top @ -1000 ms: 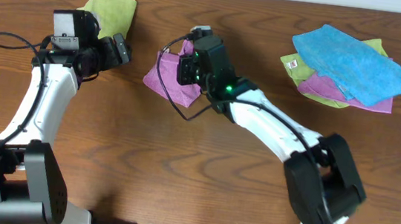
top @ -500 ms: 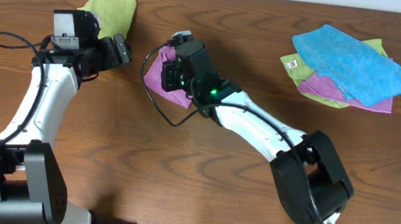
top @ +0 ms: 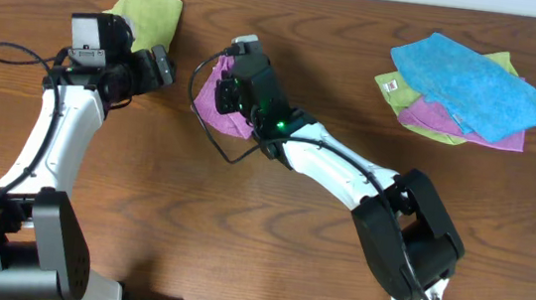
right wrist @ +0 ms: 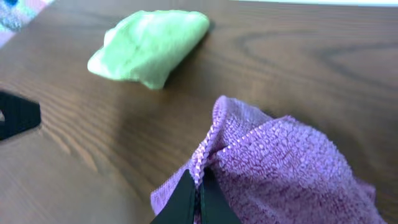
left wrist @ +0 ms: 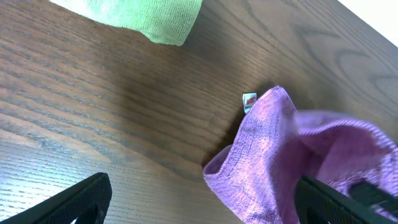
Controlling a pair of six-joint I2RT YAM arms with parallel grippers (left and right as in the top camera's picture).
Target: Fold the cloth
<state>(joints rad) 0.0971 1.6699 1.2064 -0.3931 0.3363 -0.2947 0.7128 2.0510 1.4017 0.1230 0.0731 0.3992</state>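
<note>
Right claw (right wrist: 198, 190) on cloth (right wrist: 280, 162) (bunched)

Both arms wear white shells between chunky black joints. The left arm (top: 49, 142) carries a pale grey camera box (top: 89, 31), with a thin black cable (top: 19, 49) looping off. The left gripper (left wrist: 203, 186) has matte black fingers (left wrist: 81, 199). On the right arm (top: 341, 170) a green light (top: 278, 124) glows, and a black cable (top: 195, 112) curls beside it.

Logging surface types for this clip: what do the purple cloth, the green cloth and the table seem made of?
Purple cloth: terry or microfibre, matte, nubby pile visible. Green cloth: probably similar soft fabric; blurred. Table: wood or wood-look laminate, dark grain, slight sheen.
</note>
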